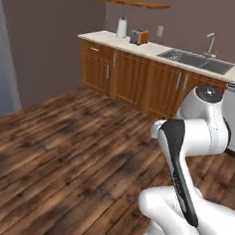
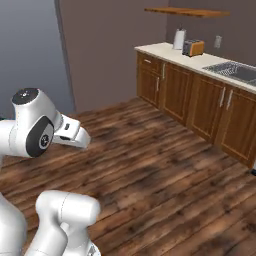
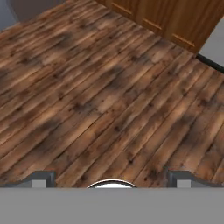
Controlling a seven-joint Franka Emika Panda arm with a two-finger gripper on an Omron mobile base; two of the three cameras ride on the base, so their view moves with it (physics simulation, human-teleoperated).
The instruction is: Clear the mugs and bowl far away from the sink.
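- One sink (image 1: 196, 60) sits in the counter (image 1: 120, 42), far ahead across the wooden floor (image 1: 72, 146).
- Gripper (image 3: 112, 177): fingertips spread wide, empty, aimed down at floorboards.
- Mugs and bowl cannot be made out; approaching the counter comes first.

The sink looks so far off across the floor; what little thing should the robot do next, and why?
Probably drive the base toward the sink. The open gripper holds nothing and points down at the wooden floor, while the counter stands out of the arm's reach.
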